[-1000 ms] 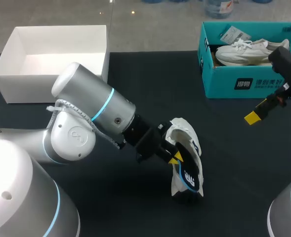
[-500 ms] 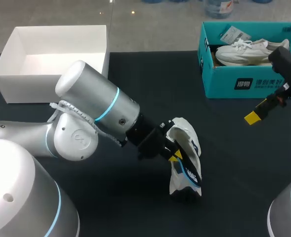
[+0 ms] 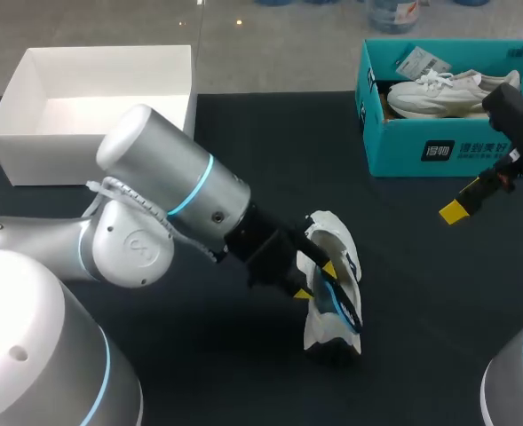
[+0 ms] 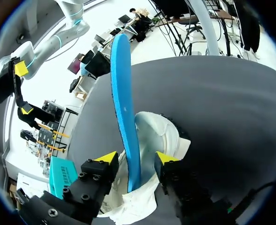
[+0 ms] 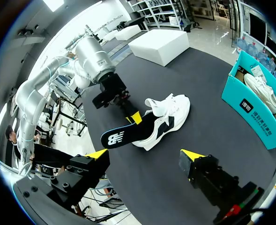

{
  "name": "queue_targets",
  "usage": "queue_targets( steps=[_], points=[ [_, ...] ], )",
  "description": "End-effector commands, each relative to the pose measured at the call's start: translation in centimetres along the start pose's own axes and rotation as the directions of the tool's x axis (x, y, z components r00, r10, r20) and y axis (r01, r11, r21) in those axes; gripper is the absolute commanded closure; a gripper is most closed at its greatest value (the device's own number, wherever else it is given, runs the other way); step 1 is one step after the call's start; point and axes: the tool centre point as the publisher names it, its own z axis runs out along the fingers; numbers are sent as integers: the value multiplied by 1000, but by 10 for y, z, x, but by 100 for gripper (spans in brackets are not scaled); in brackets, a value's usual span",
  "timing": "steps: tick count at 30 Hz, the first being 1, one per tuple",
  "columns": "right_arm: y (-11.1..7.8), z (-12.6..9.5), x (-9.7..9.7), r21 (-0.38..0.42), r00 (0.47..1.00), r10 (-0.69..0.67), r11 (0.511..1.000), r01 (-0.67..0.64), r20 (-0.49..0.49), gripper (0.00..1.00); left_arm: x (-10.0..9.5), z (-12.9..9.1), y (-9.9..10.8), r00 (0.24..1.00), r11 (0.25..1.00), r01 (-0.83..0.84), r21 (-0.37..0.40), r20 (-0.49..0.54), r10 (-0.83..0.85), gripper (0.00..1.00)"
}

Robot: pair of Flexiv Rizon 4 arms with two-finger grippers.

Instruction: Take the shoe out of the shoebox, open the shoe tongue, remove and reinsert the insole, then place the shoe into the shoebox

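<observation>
Apparently insole (image 4: 123, 103) end inside shoe (image 4: 173, 138)

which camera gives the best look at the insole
Right wrist view: the insole shows nearly whole, sticking out of the shoe. Left wrist view sees only its blue side, steeply foreshortened; head view shows a sliver beside the left pincer.

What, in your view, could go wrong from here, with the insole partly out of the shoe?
1. The shoe lies on the table with nothing holding it. The right gripper hangs open well away from it, so the shoe may drag along with the insole.
2. One end of the insole sits inside the shoe by the left gripper; it may bend or snag there.
</observation>
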Motion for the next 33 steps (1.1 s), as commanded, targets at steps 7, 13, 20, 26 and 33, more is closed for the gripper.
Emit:
queue_targets(
  steps=[7, 13, 20, 26, 33],
  points=[
    [2, 1, -1, 4, 1000, 2, 1000, -2, -1, 0, 1, 7, -8, 1000, 1000, -12, 13, 6, 11, 45],
    [2, 1, -1, 4, 1000, 2, 1000, -2, -1, 0, 3, 14, -9, 1000, 1000, -10, 17, -5, 10, 56],
    [2, 1, -1, 4, 1000, 2, 1000, -2, -1, 0, 12, 21, -4, 1000, 1000, -2, 14, -26, 3, 73],
    [2, 1, -1, 4, 1000, 2, 1000, -2, -1, 0, 13, 21, 3, 1000, 1000, -2, -3, -27, 2, 100],
    [2, 1, -1, 4, 1000, 2, 1000, -2, -1, 0, 7, 21, 16, 999, 999, -27, -40, -17, 27, 100]
  ],
)
